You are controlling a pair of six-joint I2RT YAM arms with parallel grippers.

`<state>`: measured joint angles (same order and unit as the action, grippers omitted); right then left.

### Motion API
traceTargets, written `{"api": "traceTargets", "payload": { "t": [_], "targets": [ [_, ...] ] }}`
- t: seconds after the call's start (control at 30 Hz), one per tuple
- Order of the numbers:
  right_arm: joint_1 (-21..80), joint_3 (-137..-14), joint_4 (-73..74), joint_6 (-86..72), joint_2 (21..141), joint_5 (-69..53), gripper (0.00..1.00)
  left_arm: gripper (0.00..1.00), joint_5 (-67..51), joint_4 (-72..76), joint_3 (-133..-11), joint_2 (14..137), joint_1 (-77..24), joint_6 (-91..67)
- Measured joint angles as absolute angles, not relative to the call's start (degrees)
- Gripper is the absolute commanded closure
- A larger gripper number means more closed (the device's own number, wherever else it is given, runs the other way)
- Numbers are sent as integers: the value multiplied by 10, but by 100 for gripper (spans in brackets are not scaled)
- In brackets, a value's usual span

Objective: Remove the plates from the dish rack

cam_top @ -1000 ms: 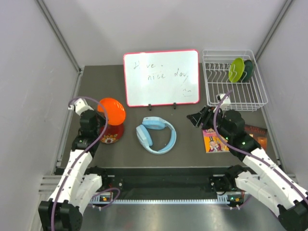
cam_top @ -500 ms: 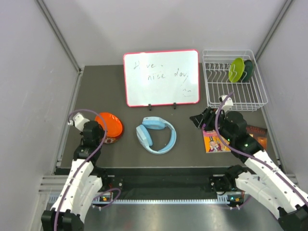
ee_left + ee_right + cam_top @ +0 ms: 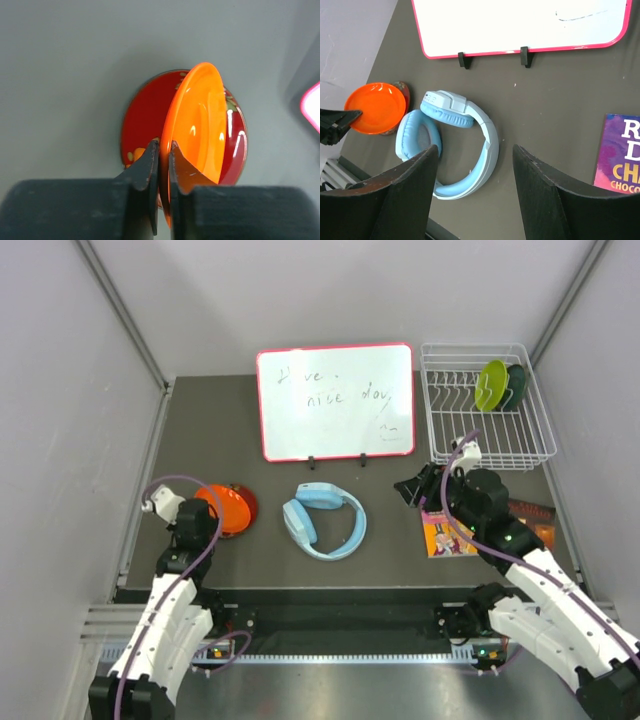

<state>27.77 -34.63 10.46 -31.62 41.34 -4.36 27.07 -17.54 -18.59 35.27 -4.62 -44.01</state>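
Two stand in the dish rack (image 3: 490,436), the yellow-green plate (image 3: 490,384) and the dark green plate (image 3: 517,383), while the left hand (image 3: 161,145) pinches the tilted orange plate (image 3: 197,125) by its rim over the dark red plate (image 3: 142,115); the right hand (image 3: 410,486) hangs half open, empty.

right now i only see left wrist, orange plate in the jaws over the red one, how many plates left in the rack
observer: two, a yellow-green plate and a dark green plate, upright in the far right corner of the rack
operator: right gripper busy
observer: no, right gripper is open and empty, hovering in front of the rack
operator: anything near my drop spot
observer: headphones lie just right of the red plate, apart from it
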Motion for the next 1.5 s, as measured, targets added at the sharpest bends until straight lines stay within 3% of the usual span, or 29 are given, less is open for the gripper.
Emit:
{"api": "traceTargets", "payload": {
  "t": [0.07,0.17,0.33,0.57,0.77,0.9,1.07,1.23,1.33,1.5],
  "targets": [
    [276,-346,106,-314,415,-44,38,75,266,-167,-186,359,-46,-443],
    [273,-347,109,-308,416,-43,36,42,259,-162,-186,368,-46,-444],
    [262,-371,125,-289,425,-29,27,18,243,-164,-184,375,-46,-444],
    [245,-403,148,-254,425,15,24,6,234,-167,-184,368,-46,-446],
    [211,-457,171,-217,450,89,16,7,230,-187,-198,368,-46,-449],
    [153,-503,169,-200,500,143,11,1,180,-180,-227,358,-46,-435],
    [24,-573,123,-204,634,131,15,1,0,-87,-251,379,-45,-398],
    [-39,-722,116,-190,832,112,23,1,-193,22,-285,458,-46,-370],
    [-54,-858,121,-166,963,100,29,1,-250,58,-291,486,-48,-355],
    [-63,-1006,134,-131,1107,94,30,1,-285,84,-292,522,-57,-339]
  ]
}}
